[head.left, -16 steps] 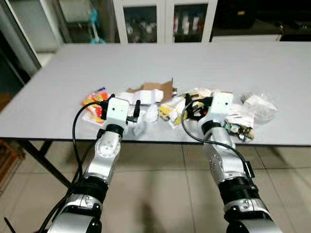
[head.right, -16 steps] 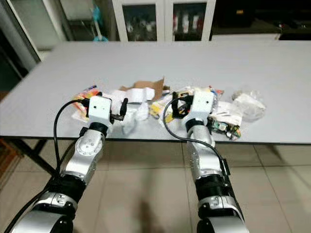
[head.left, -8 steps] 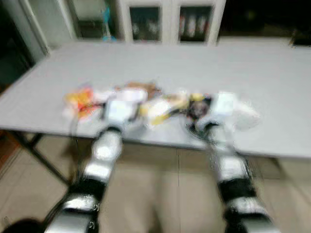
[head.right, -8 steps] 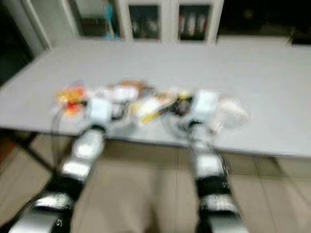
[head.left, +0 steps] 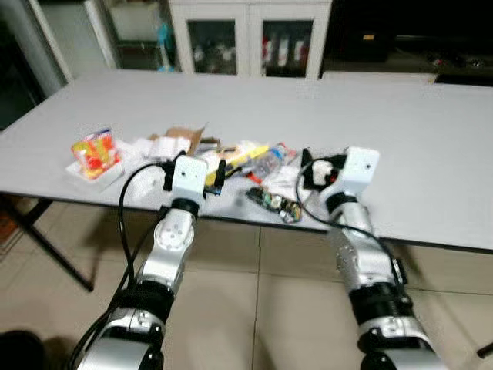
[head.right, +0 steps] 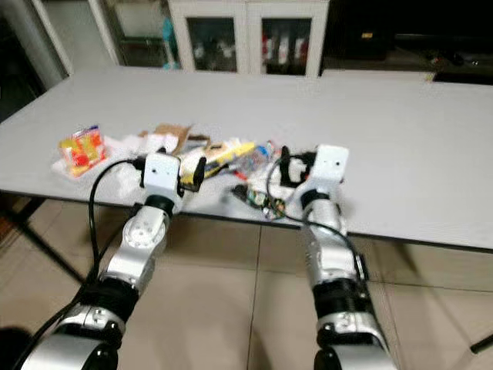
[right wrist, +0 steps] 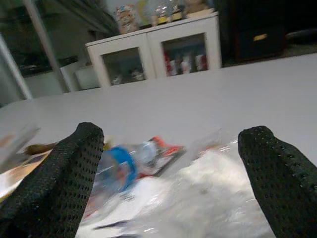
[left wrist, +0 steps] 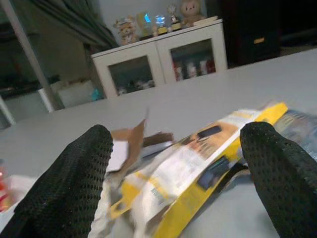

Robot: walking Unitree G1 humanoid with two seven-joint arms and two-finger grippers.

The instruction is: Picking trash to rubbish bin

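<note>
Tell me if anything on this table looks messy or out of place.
Yes: a litter pile is strewn along the near edge of the grey table, with torn cardboard, a yellow wrapper and a red-and-yellow packet. Both grippers hover open at it.

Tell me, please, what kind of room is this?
Probably a dining or meeting room in a home or office, though I cannot be sure. A long grey table carries a heap of trash, a white cabinet with glass doors stands behind it, and the floor is tiled.
</note>
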